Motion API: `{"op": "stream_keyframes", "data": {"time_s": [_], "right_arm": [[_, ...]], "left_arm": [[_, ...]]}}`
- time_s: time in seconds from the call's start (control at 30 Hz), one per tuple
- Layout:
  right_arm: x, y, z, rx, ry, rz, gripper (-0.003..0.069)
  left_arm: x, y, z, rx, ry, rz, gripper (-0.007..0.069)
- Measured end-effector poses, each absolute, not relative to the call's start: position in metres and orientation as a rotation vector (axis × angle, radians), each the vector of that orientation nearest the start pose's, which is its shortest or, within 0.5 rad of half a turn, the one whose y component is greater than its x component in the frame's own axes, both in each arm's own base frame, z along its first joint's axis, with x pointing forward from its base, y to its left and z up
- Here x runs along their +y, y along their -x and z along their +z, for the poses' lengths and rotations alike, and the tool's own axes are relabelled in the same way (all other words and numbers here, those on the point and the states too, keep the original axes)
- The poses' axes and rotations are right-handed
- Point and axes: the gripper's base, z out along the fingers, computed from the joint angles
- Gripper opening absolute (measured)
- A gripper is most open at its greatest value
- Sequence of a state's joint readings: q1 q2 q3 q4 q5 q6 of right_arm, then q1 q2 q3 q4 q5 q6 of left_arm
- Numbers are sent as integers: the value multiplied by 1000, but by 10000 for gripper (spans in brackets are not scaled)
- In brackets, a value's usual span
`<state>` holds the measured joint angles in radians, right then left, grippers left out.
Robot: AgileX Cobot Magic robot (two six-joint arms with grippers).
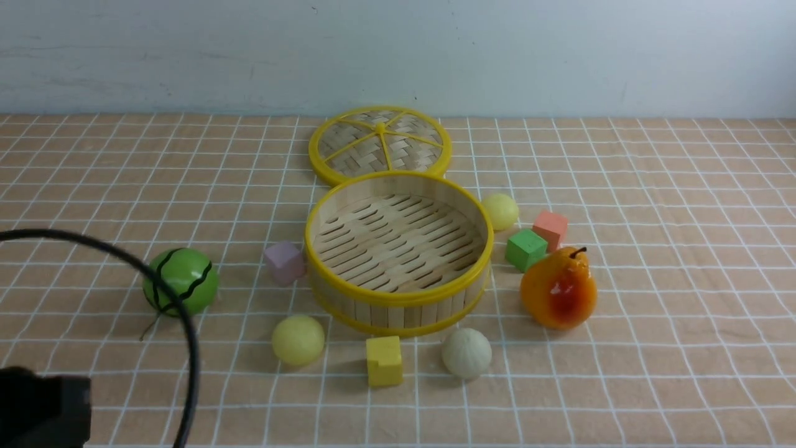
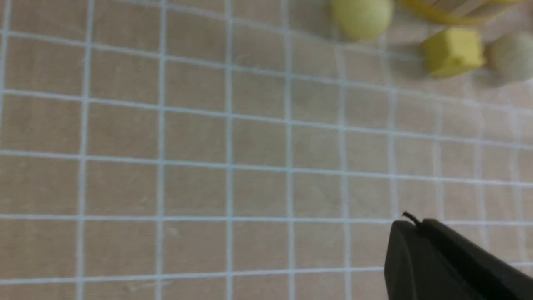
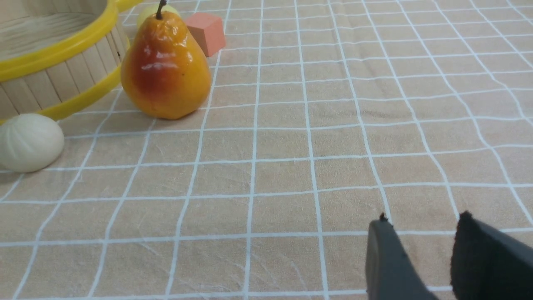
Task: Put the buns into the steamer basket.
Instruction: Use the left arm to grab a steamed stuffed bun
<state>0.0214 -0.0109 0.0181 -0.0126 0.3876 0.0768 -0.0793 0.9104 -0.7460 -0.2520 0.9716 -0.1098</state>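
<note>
The steamer basket [image 1: 398,298] stands empty in the middle of the table. Three buns lie on the cloth around it: a pale yellow one [image 1: 298,340] at its front left, an off-white ridged one [image 1: 466,353] at its front right, and another pale yellow one [image 1: 500,211] against its right side. My left gripper [image 2: 416,225] is shut on nothing, hanging over bare cloth well short of the yellow bun [image 2: 362,16]. My right gripper [image 3: 423,221] is open and empty, far from the off-white bun [image 3: 29,141] and the basket [image 3: 54,50].
A woven lid [image 1: 379,144] lies behind the basket. Also on the table are a green watermelon ball [image 1: 180,281], an orange pear [image 1: 558,289], and pink [image 1: 284,261], yellow [image 1: 384,360], green [image 1: 525,249] and salmon [image 1: 550,229] cubes. A black cable [image 1: 186,336] arcs at the front left.
</note>
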Motion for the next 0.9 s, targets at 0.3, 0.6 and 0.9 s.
{"op": "stream_keyframes", "data": {"time_s": [0.3, 0.6, 0.9], "right_arm": [[1, -52, 173, 1878, -44, 55, 239], [1, -52, 173, 1878, -44, 55, 239], [1, -52, 173, 1878, -44, 55, 239]], "left_arm": [[-119, -245, 278, 2706, -310, -324, -13], [-159, -303, 248, 2735, -433, -163, -11], [-168, -327, 221, 2693, -544, -90, 153]]}}
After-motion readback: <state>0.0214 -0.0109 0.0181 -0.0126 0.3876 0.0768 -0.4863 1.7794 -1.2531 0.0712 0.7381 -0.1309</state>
